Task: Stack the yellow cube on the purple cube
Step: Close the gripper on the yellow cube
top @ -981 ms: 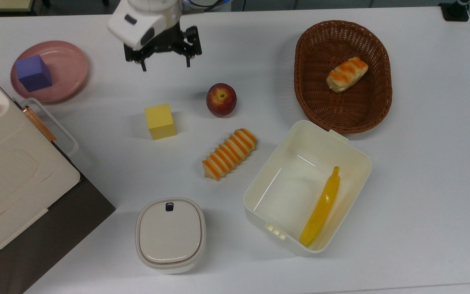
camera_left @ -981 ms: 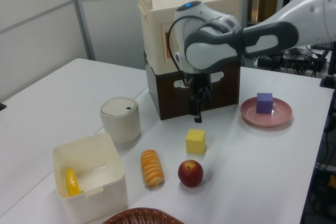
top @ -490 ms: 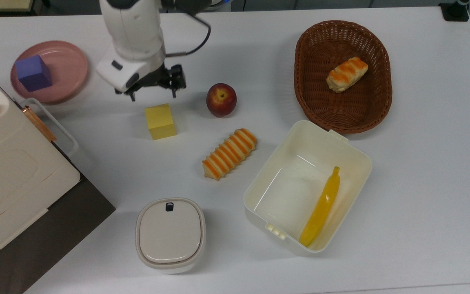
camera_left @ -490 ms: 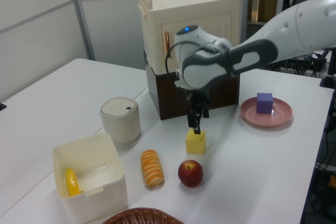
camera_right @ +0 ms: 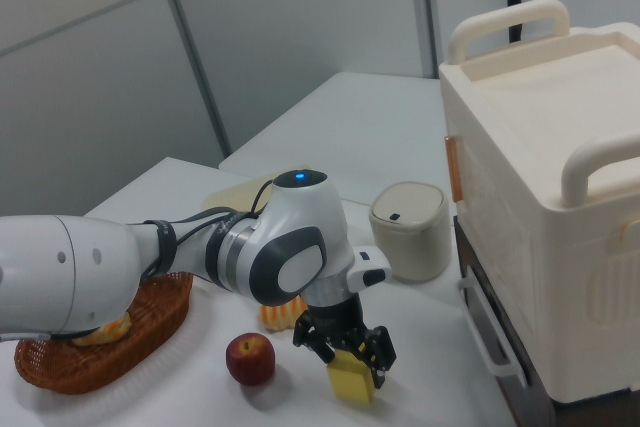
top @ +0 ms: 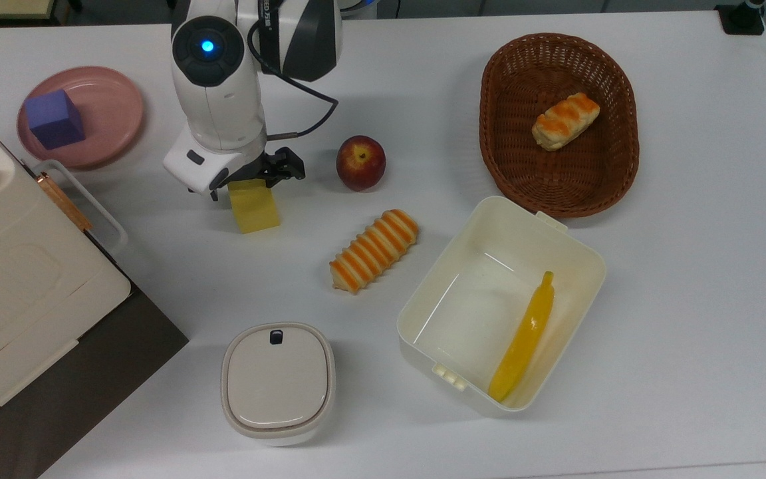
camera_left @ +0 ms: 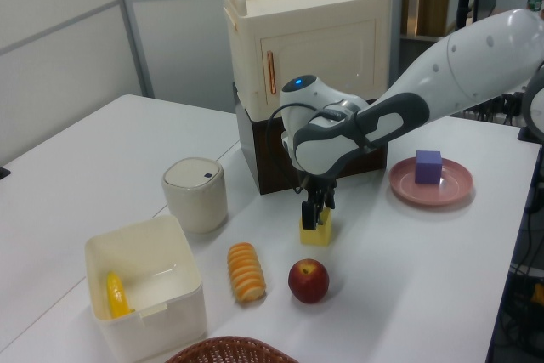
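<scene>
The yellow cube [top: 255, 211] rests on the white table, left of the apple in the top view. My gripper [top: 250, 183] has come down over it, open, with one finger on each side of the cube's upper half; the same shows in the left view [camera_left: 315, 217] and the right view [camera_right: 343, 352]. The cube's lower part shows below the fingers [camera_left: 316, 235] [camera_right: 350, 385]. The purple cube [top: 54, 119] sits on a pink plate [top: 117, 106] at the top view's far left, well apart from the gripper, and stands at the left view's right [camera_left: 428, 167].
A red apple [top: 360, 162] lies just right of the gripper in the top view. A striped bread roll [top: 374, 250], a white bin [top: 423, 306] holding a banana [top: 522, 336], a lidded canister [top: 277, 382], a wicker basket [top: 626, 159] and a cream cabinet [top: 17, 286] surround the middle.
The gripper travelled from the table's far side toward the yellow cube and dropped down until its open fingers straddle it. The yellow cube has shifted slightly; the purple cube has not moved.
</scene>
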Motion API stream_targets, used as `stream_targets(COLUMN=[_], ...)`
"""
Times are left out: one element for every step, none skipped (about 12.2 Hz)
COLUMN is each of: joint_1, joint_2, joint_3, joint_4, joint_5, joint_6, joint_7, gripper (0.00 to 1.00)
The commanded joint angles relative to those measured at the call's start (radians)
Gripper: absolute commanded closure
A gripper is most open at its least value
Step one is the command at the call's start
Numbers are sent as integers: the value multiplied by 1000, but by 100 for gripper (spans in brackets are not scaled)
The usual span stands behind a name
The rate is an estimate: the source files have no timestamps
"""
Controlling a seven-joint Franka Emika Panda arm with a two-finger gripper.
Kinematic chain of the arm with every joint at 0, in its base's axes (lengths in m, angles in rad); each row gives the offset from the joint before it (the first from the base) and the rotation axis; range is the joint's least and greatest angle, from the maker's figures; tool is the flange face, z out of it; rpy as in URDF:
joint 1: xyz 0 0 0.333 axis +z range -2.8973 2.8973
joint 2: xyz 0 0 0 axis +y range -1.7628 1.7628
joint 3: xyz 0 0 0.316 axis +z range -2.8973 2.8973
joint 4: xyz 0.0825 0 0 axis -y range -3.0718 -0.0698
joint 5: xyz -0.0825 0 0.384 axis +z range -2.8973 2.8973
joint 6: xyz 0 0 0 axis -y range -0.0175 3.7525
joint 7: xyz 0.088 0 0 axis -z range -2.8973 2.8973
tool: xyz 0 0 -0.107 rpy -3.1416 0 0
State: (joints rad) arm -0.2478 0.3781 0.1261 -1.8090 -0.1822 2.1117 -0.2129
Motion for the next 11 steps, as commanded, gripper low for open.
stream_targets(joint_1=[7,7,5,-1,-5,-7,-4,-4,-4,-4,-2], joint_2=[-16,-19,-27,-41,-53,-56,-51,-44,-32,-22,-19], joint_3=[-8,-8,-8,-8,-8,-8,-6,-6,-5,-5,-3], joint_4=[-1,-1,-1,-1,-1,-1,-1,-1,-1,-1,-1], joint_5=[-13,-13,-13,-11,-10,-7,-5,-5,-6,-5,-5], joint_6=[7,4,-1,-6,-19,-33,-32,-27,-22,-19,-13], joint_7=[-17,-17,-19,-20,-38,-57,-59,-57,-57,-54,-51], gripper=[0,0,0,0,0,0,0,0,0,0,0])
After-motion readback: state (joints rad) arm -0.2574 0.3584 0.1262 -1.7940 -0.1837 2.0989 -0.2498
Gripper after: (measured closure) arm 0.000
